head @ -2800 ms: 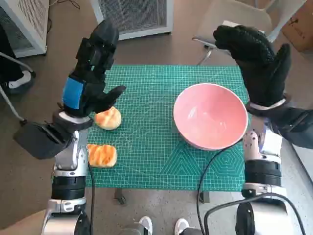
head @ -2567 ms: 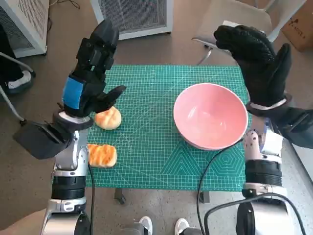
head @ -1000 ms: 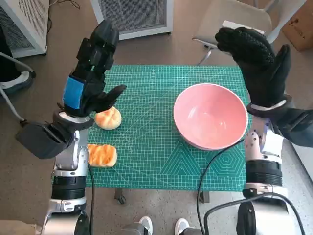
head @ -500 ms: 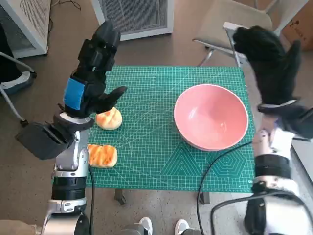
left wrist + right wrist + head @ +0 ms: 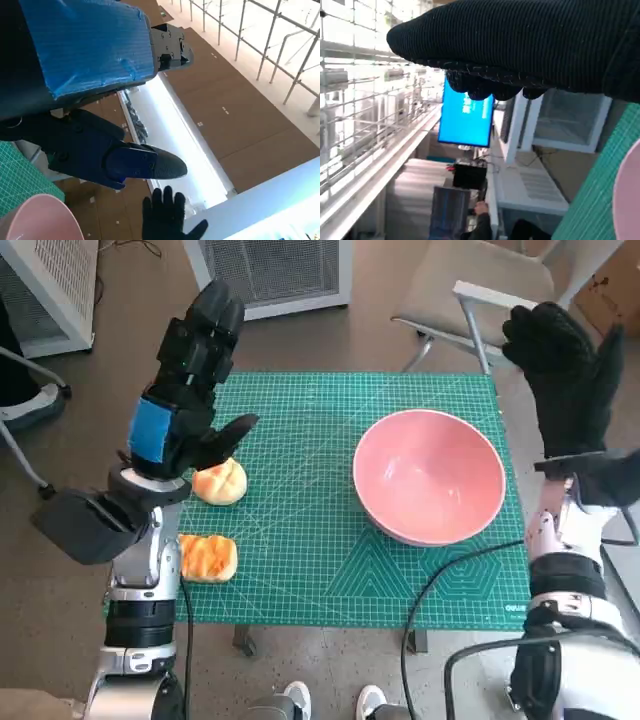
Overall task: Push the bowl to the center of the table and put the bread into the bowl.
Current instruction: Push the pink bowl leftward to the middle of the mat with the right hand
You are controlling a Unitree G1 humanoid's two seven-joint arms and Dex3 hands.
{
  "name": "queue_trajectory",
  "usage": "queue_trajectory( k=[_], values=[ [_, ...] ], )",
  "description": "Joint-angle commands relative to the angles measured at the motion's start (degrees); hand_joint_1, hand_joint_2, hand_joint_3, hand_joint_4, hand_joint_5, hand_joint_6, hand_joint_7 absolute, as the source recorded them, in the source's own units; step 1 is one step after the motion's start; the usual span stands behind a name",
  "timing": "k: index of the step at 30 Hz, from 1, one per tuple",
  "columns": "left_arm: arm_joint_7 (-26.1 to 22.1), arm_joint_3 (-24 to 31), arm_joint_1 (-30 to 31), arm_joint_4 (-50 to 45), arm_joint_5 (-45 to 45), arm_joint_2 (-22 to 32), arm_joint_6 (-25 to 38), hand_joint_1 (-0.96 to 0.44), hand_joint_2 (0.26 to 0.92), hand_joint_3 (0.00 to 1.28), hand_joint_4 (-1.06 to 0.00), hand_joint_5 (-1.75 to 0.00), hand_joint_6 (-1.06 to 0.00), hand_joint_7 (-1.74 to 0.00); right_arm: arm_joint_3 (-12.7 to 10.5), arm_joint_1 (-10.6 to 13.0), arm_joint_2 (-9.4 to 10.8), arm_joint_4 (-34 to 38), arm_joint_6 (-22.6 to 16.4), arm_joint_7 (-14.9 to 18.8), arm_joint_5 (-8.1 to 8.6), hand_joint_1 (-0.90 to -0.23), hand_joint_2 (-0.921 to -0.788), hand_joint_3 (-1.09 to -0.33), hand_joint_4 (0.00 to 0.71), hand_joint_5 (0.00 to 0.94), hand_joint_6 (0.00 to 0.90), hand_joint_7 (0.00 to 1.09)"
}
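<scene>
I see the pink bowl (image 5: pixel 429 476) sitting on the right half of the green cutting mat (image 5: pixel 300 540) that covers the tabletop (image 5: pixel 240 638), right of its middle. My right robot hand (image 5: pixel 567 375), in its black glove, is raised just beyond the bowl's right rim, off the mat's right edge; its fingers are spread, it holds nothing and it does not touch the bowl.

Two pieces of bread lie on the mat's left side, well apart from the bowl. The round bread roll (image 5: pixel 221 481) sits partly under my left robot hand (image 5: pixel 185 390), which is lifted above it with fingers extended and apart, gripping nothing. The flatter toasted bread (image 5: pixel 208 557) lies nearer me, beside my left forearm (image 5: pixel 140 570).

Beyond the tabletop stands a chair (image 5: pixel 470 285).
</scene>
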Motion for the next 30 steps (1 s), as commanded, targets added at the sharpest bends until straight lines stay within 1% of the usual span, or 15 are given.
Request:
queue_trajectory(
  k=[1, 4, 7, 12, 17, 20, 30],
  values=[
    [-0.09, 0.03, 0.40, 0.47, -0.08, -0.13, -0.78, -0.62, 0.921, 0.20, -0.10, 0.00, -0.07, -0.27, -0.22, 0.80, -0.57, 2.56, 3.18, -2.77, -1.69, -0.624, -0.921, -0.718, 0.207, 0.000, 0.257, 0.19],
    [-0.15, 0.06, 0.58, 0.28, -0.14, -0.09, -0.76, -0.62, 0.921, 0.20, -0.10, 0.00, -0.07, -0.27, -0.16, 0.94, -0.62, 3.02, 4.08, -3.91, -2.38, -0.611, -0.921, -0.724, 0.204, 0.001, 0.260, 0.19],
    [-0.17, 0.07, 0.66, 0.20, -0.16, -0.08, -0.76, -0.62, 0.921, 0.20, -0.10, 0.00, -0.07, -0.27, -0.24, 0.97, -0.61, 3.12, 4.40, -4.38, -2.83, -0.604, -0.921, -0.728, 0.206, 0.003, 0.262, 0.19],
    [-0.12, 0.13, 0.91, -0.06, -0.16, 0.02, -0.62, -0.61, 0.921, 0.20, -0.10, 0.00, -0.07, -0.27, 0.06, 1.83, -0.93, 4.38, 7.14, -6.62, -3.93, -0.589, -0.921, -0.737, 0.219, 0.009, 0.262, 0.19],
    [-0.10, 0.17, 1.08, -0.31, -0.21, 0.09, -0.50, -0.61, 0.921, 0.20, -0.10, 0.00, -0.07, -0.27, -0.15, 2.23, -0.95, 4.66, 8.21, -7.64, -4.87, -0.577, -0.921, -0.750, 0.227, 0.011, 0.264, 0.19],
    [-0.04, 0.23, 1.25, -0.57, -0.25, 0.13, -0.35, -0.61, 0.921, 0.20, -0.10, 0.00, -0.07, -0.27, -0.24, 2.90, -1.09, 5.26, 9.70, -8.93, -5.44, -0.566, -0.921, -0.749, 0.239, 0.014, 0.269, 0.19],
    [-0.01, 0.24, 1.31, -0.70, -0.26, 0.15, -0.30, -0.61, 0.921, 0.20, -0.10, 0.00, -0.07, -0.27, -0.84, 3.01, -1.00, 5.17, 10.21, -9.33, -6.24, -0.560, -0.921, -0.744, 0.253, 0.015, 0.280, 0.18]
  ],
)
